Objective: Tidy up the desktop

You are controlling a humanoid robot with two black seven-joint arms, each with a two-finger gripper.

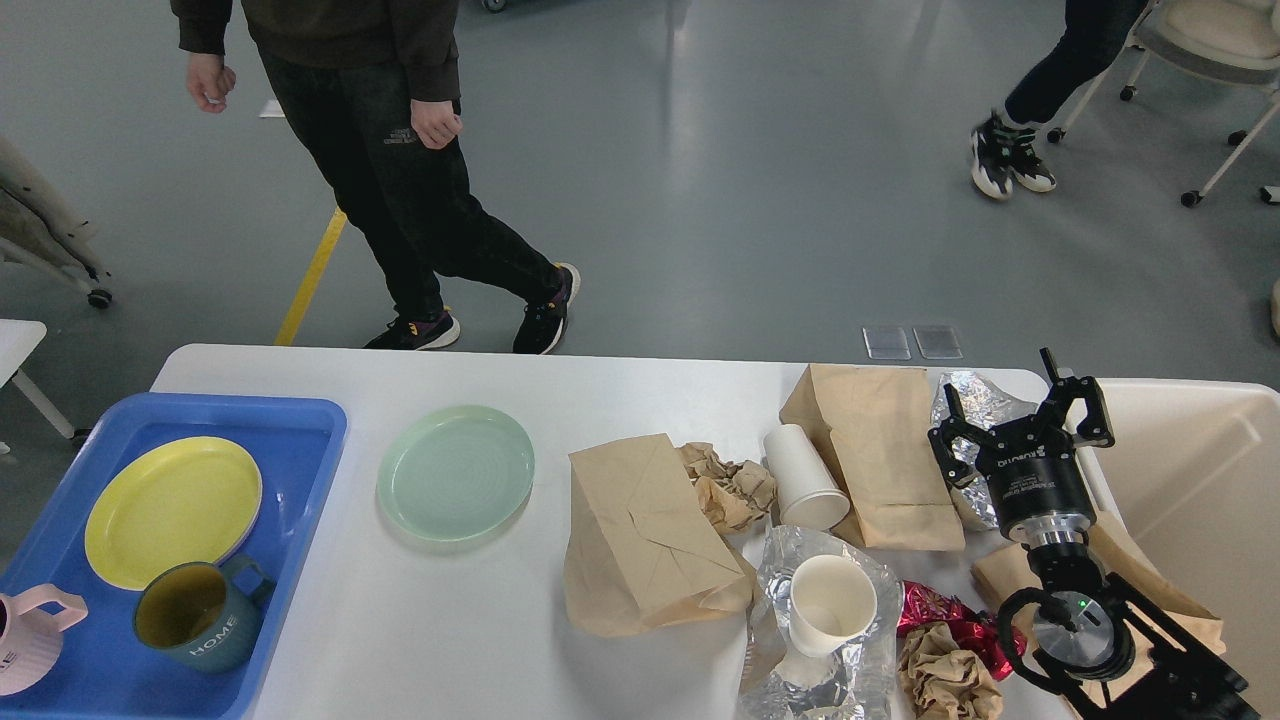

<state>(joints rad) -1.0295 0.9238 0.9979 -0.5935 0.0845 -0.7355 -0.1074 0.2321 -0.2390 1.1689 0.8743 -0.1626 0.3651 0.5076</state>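
The right pincer point(1020, 425) hangs with its fingers spread and nothing between them, above crumpled silver foil point(968, 400) at the white rectangular worktop's point(450, 620) far right corner, just beside the beige plastic bin point(1200, 480), probably placed for dropping litter.
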